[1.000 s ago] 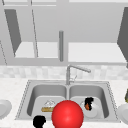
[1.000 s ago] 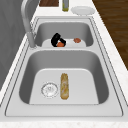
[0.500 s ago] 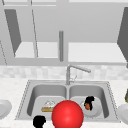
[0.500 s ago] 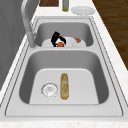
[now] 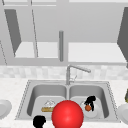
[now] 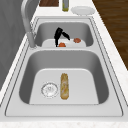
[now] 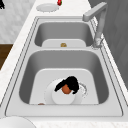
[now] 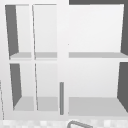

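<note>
Your right hand (image 5: pixel 90 100) hangs open above the small orange ball (image 5: pixel 87 107) | ball sits over the white plate (image 5: pixel 96 113) in the right sink bowl | your left hand (image 5: pixel 39 121) hangs at the front edge, can't tell its fingers

Camera layout: four fixed views around a double sink (image 5: pixel 110 100).
Front view faces the sink and wall cabinet (image 5: pixel 62 32) head-on; both side views look closely along the basins from opposite ends, sharing the faucet (image 6: pixel 26 22); upper view frames the cabinet.
</note>
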`<action>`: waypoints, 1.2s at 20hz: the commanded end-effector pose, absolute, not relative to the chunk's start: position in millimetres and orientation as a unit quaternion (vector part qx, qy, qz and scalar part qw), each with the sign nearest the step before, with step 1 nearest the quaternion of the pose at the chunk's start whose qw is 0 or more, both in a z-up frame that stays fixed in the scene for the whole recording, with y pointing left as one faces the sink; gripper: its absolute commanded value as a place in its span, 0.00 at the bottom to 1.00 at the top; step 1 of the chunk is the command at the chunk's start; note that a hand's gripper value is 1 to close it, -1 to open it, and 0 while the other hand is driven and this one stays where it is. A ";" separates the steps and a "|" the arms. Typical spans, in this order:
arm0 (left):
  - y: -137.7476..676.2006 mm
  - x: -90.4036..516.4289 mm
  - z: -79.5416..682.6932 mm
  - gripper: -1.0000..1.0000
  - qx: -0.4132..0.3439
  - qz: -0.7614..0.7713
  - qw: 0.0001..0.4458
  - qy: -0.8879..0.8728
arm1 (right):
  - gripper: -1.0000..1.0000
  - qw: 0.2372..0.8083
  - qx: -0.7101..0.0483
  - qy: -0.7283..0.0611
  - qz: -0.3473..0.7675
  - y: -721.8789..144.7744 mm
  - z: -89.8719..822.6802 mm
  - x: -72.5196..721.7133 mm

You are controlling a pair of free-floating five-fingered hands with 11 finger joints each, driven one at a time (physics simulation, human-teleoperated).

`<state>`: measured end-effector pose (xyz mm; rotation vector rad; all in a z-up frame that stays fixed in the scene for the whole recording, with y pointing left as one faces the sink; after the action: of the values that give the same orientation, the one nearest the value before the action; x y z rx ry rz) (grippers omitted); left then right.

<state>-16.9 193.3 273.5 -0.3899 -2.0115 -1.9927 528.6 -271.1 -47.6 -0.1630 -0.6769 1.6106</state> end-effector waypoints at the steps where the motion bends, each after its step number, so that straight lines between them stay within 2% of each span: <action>1: 193.3 -16.9 273.5 0.50 -0.135 -0.690 0.141 -0.697 | 0.00 0.652 -0.078 -0.305 0.689 -271.1 -34.3 519.6; 15: 193.3 -16.9 273.5 0.50 -0.135 -0.690 0.141 -0.697 | 0.00 0.627 -0.131 -0.341 0.688 -271.4 2.6 478.2; 24: 193.3 -16.9 273.5 0.50 -0.135 -0.690 0.141 -0.697 | 0.00 0.591 -0.201 -0.386 0.679 -271.3 34.8 462.1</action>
<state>-16.9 193.3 273.5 -0.3899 -2.0115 -1.9927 463.9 -271.3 24.9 -0.3674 -0.8395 1.6309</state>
